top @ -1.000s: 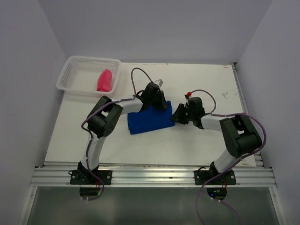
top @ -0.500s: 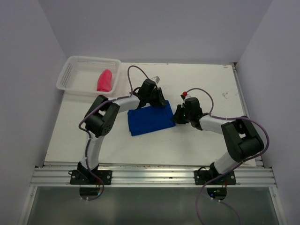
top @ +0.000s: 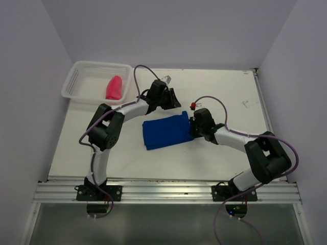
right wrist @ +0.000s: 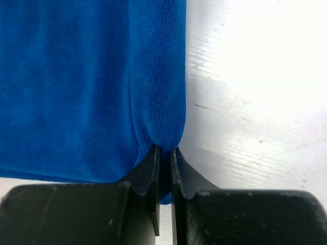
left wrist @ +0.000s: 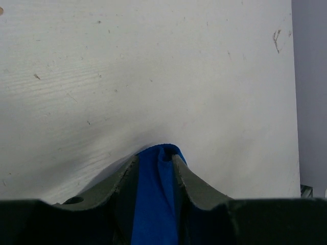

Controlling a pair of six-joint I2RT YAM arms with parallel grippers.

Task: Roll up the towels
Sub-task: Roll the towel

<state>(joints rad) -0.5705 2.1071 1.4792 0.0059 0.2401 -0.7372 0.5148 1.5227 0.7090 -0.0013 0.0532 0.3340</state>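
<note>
towel (top: 164, 131), blue: lying flat near the centre of the table (top: 230, 92), now sitting slightly lower and further right in the frame than a second ago. left gripper (top: 173, 100): pulling back toward the upper left, off the towel's upper right corner that it was covering. in its wrist view a ridge of blue cloth is showing below, through the gap between the opening fingers, so it is reading as clear of the cloth, and the overhead view is showing no contact either. right gripper (top: 192, 127): having slid leftward, it is now touching the towel's right edge, jaws almost together and nipping the hem. pink towel (top: 114, 88): already rolled, resting unchanged in the white basket (top: 76, 76) at upper left. judgement: only the right tool is taking hold along one end of the cloth, which is suggesting the roll is only beginning, as no turn of fabric is showing yet.
</note>
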